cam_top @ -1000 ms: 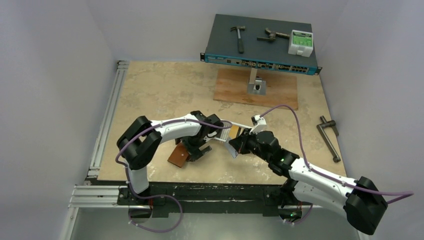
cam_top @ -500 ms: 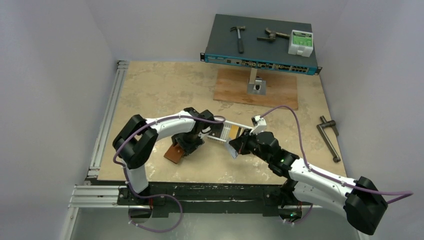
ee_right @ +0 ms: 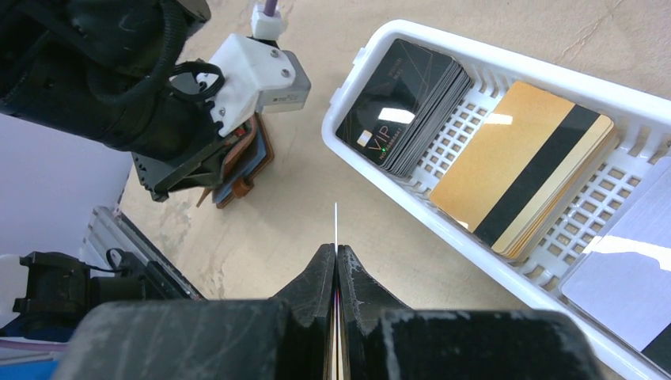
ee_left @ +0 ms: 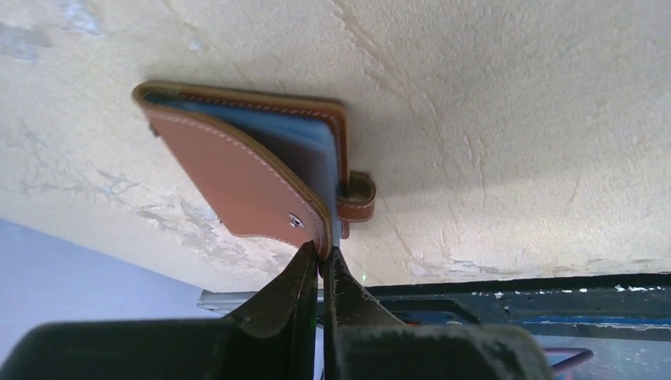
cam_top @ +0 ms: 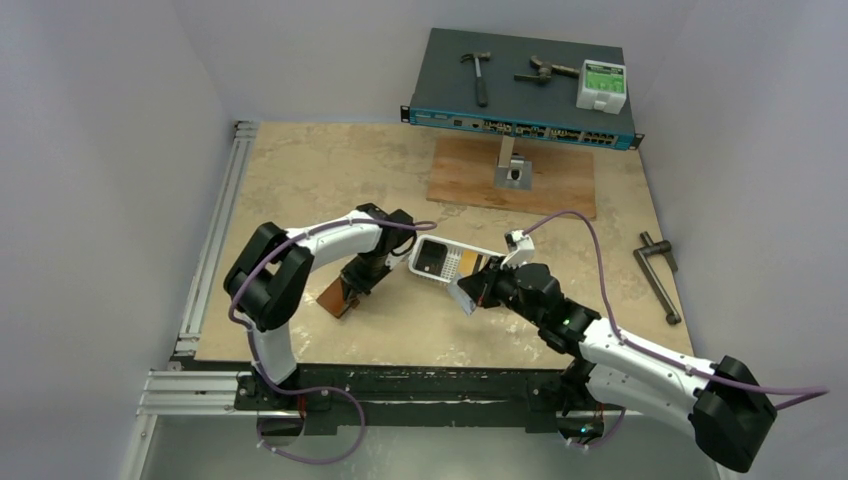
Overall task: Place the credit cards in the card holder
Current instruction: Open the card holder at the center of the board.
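Your card holder (ee_left: 245,178) lies on the table (ee_left: 514,119), toward the near left part, and its top flap is lifted off the lower one like a mouth ajar. There's a bluish layer between the flaps; you can't tell from here whether that's a card already in or just lining. Your left gripper (ee_left: 323,265) is pinched tight on the rim of that top flap, right by the snap, jaws all but touching with only leather between them. So the opening is propped for you, and that part looks ready

Across to the right gripper (ee_right: 336,261): it's clamped hard on a single card (ee_right: 335,226), seen edge-on as a thin pale sliver poking out past the fingertips. It's aimed roughly toward the holder but well apart from it, above bare table. Not in a pocket yet

Just beside it, the white tray (ee_right: 372,47) holds plenty: a black stack (ee_right: 403,95), a gold stack (ee_right: 522,170) with a dark stripe, and grey cards (ee_right: 625,277) at the end. My read is that you're early in the job: one card in transit, nothing clearly seated, and the bulk of the cards left to move
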Action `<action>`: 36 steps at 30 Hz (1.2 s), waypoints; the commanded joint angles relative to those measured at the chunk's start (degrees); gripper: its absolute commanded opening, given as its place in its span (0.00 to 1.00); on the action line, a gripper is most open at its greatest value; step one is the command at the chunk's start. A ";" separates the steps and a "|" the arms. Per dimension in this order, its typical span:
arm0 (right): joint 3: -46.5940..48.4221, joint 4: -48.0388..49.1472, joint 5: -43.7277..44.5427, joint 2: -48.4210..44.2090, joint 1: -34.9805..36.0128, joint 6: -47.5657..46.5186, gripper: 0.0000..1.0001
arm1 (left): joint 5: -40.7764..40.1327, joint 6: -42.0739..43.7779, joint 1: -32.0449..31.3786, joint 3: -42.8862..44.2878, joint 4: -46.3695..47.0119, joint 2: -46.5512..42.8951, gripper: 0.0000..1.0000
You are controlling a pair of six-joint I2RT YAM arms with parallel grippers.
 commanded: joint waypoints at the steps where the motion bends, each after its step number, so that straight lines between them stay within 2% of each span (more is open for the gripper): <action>1: -0.12 3.73 0.63 -1.35 -0.18 -0.07 0.00 | 1.08 0.07 -1.81 2.25 1.33 -5.26 0.00; 5: 0.02 3.79 0.24 -1.35 -0.17 -0.46 0.00 | 7.43 0.35 -5.26 6.84 -1.39 -8.63 0.00; 7: -0.14 4.14 -0.06 -1.61 -0.17 -0.32 0.00 | 11.58 -0.22 -5.44 12.32 -3.68 -9.17 0.00; 10: -0.09 4.55 -0.63 -2.30 -0.17 -0.09 0.00 | 18.84 -1.35 -3.70 20.02 -6.76 -9.03 0.00; 12: 0.07 4.60 -1.13 -2.66 -0.16 0.02 0.00 | 27.64 -2.46 -1.28 23.74 -7.92 -8.81 0.00; 14: 0.27 3.85 -1.09 -3.29 -0.21 0.08 0.00 | 35.46 -3.63 1.47 23.62 -7.19 -8.74 0.00; 16: 0.09 3.19 -1.08 -4.12 -0.17 0.15 0.00 | 42.88 -4.31 4.14 20.00 -5.32 -7.77 0.00; 20: -1.05 3.23 -1.47 -5.37 -0.16 1.17 0.00 | 49.85 -3.02 6.80 12.16 0.09 -4.86 0.00; 23: -1.25 4.49 -2.61 -3.80 -0.16 1.17 0.00 | 52.10 -2.28 8.45 10.05 2.76 -1.92 0.00; 28: -0.87 8.52 -3.37 2.17 -0.21 0.39 0.00 | 50.00 -0.04 12.76 8.45 5.65 -0.30 0.00; 33: -0.59 14.60 -6.47 10.90 -0.08 1.21 0.00 | 52.88 1.84 18.87 8.14 5.36 3.42 0.00; 36: -0.85 17.42 -7.44 13.97 -0.07 1.59 0.00 | 50.78 2.96 20.30 6.56 5.38 4.66 0.00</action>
